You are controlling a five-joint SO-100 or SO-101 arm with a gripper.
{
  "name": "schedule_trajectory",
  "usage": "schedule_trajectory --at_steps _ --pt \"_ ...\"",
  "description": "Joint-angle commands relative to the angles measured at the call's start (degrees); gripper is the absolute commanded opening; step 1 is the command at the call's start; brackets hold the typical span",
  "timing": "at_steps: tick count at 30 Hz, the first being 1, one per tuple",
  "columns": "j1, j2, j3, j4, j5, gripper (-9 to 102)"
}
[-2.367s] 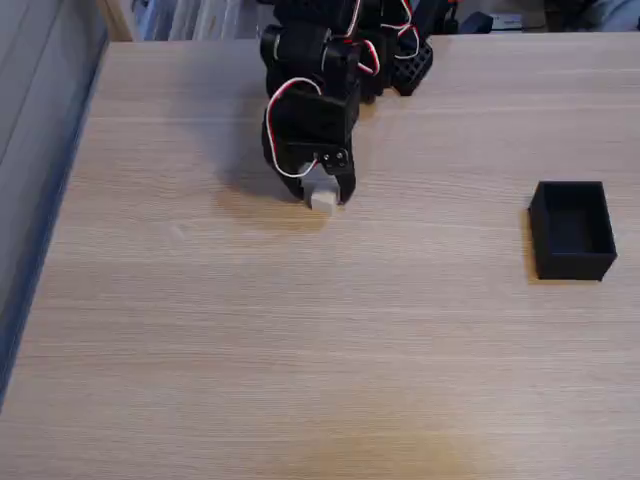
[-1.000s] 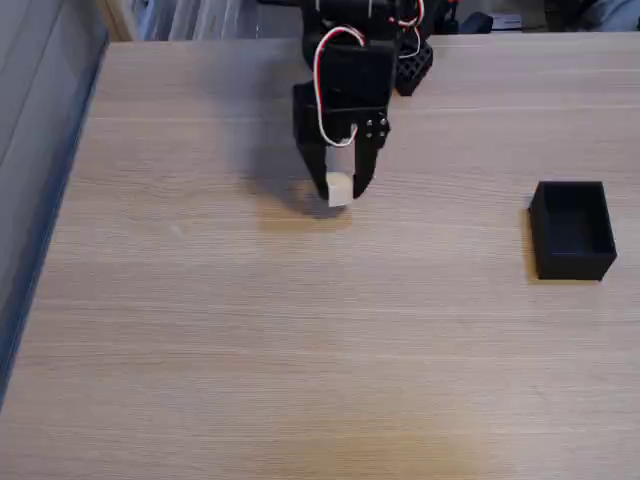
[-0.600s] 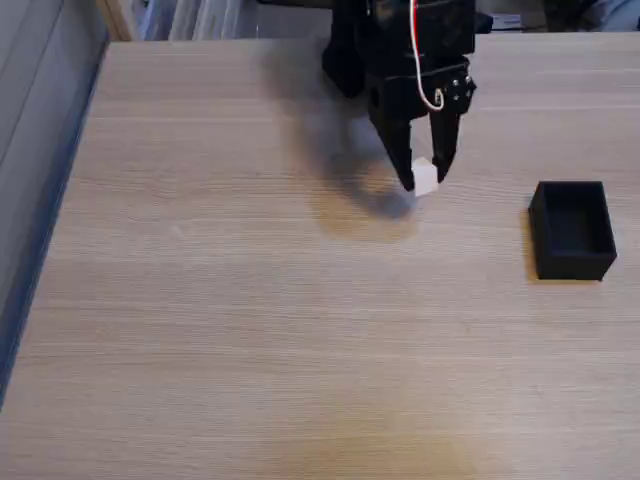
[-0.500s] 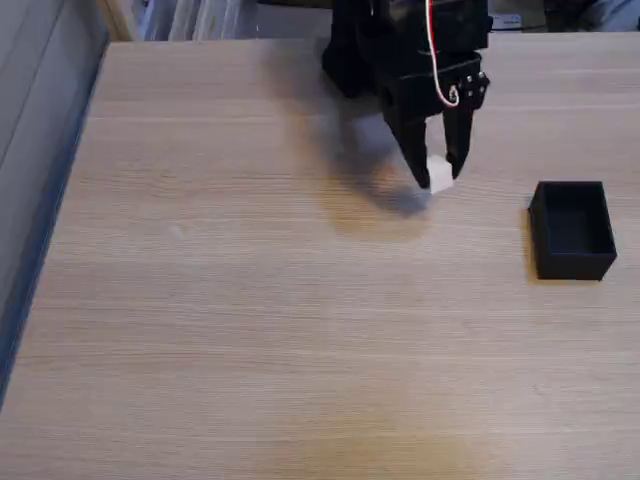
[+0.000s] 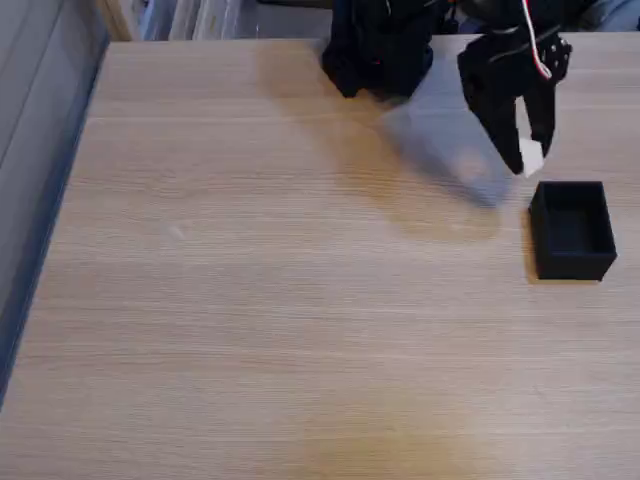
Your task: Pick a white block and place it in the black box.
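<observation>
In the fixed view my gripper (image 5: 530, 158) hangs above the table at the upper right, shut on the white block (image 5: 531, 155), a small pale cube pinched between the black fingers. The black box (image 5: 573, 230), open-topped with thin walls, rests on the table just below and slightly right of the gripper. The block sits a short way above the box's upper left corner in the picture, clear of the tabletop, with its shadow cast to the left on the wood.
The arm's black base (image 5: 378, 45) stands at the table's far edge. A light wooden tabletop (image 5: 280, 300) stretches left and toward the front. The table's left edge (image 5: 45, 230) drops off along a grey-blue strip.
The gripper has carried the white block from the table's upper middle to the right, rising as it went, and now hovers beside the black box. The box has not moved.
</observation>
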Motion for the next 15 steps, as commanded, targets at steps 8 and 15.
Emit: schedule_trajectory --at_steps 8,15 --pt "-1.3 -15.3 -17.0 0.4 5.6 0" --pt "-1.1 -23.6 -24.4 2.8 8.6 0"
